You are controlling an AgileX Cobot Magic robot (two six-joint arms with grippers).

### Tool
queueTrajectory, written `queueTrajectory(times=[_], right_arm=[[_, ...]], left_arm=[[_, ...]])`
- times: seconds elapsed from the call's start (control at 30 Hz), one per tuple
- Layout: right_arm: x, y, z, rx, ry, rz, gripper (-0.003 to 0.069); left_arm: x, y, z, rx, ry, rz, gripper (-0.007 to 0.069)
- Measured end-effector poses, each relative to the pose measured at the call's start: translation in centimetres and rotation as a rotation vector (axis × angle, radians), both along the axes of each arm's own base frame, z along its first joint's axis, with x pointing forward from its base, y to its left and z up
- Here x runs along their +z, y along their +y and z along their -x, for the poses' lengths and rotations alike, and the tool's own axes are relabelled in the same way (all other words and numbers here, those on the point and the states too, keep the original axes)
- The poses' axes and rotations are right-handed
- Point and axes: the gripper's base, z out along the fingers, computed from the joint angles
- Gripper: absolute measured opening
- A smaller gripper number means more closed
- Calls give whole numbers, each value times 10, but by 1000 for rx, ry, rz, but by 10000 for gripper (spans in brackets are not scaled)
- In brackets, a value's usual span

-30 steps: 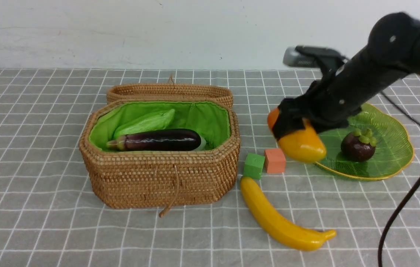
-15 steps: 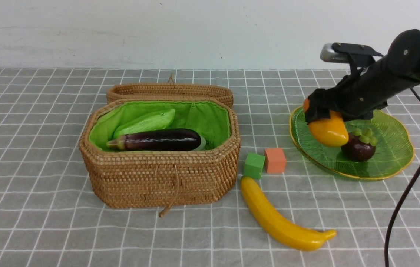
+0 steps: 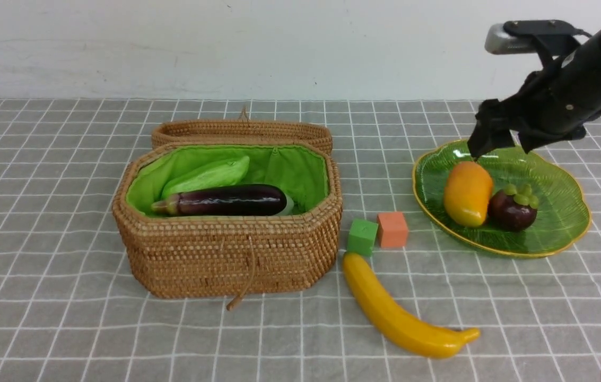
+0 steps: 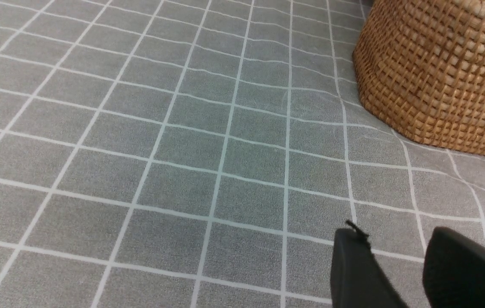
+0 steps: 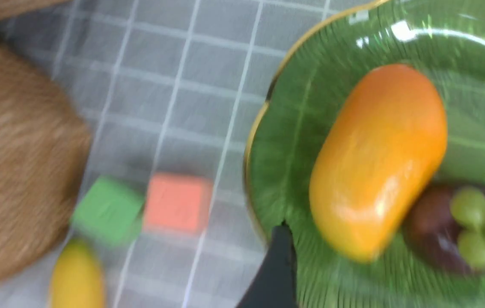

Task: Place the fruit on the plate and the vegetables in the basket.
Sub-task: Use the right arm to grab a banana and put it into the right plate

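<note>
Released, mango (image 3: 467, 193) lies on plate (image 3: 560, 233) beside mangosteen (image 3: 512, 209).

Mango (image 3: 468, 193) and mangosteen (image 3: 512, 208) touching on green plate (image 3: 555, 175)

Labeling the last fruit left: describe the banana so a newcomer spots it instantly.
Start at the basket in the middle of the cloth. Just off its near right corner sit a green cube and an orange cube; the banana lies in front of them, the only long curved yellow thing.
</note>
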Motion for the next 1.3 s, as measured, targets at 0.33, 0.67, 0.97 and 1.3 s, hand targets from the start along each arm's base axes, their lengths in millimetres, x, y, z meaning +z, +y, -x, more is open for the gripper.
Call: queueTrajectory(times=[0.33,0.67,0.97,1.3], right_arm=[[-94,93,69,450,132,129,621],[-149,115,74,625,210,285,300],[-64,56,34,474,50,322,311],[-55,-11,2,391,-80,402,311]], left_arm=[[0,0,0,0,0,0,239],[0,0,0,0,0,0,239],[0,0,0,0,0,1,239],[0,0,0,0,0,1,239]])
